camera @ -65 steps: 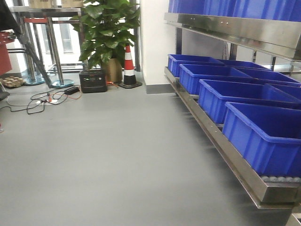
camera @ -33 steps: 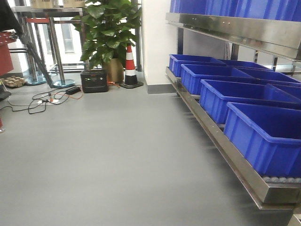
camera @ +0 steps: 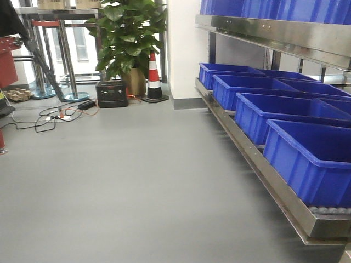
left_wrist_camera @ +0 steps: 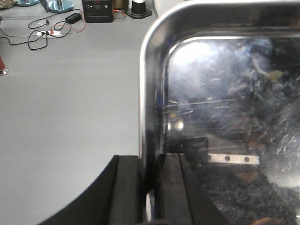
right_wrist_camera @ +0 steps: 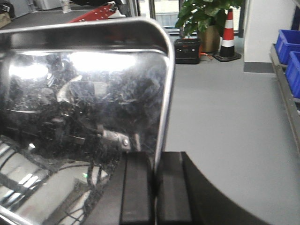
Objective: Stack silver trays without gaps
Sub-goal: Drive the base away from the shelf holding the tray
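A silver tray (left_wrist_camera: 225,93) fills the left wrist view, shiny and scratched, with its rounded corner at the top left. My left gripper (left_wrist_camera: 152,159) is shut on its left rim, one black finger inside and one outside. The right wrist view shows the silver tray (right_wrist_camera: 84,93) from the other side. There my right gripper (right_wrist_camera: 154,157) is shut on the right rim. The tray hangs above grey floor. The front view shows neither tray nor grippers.
Blue plastic bins (camera: 285,109) sit in a row on a low steel shelf rail (camera: 258,159) along the right, below an upper steel shelf (camera: 274,33). At the back stand a potted plant (camera: 129,38), a traffic cone (camera: 154,76), a black box (camera: 112,93), floor cables (camera: 49,118) and metal legs (camera: 66,60).
In the front view the whole scene has slid slightly to the right, so the camera has shifted a little leftward. No earlier wrist frames are given.
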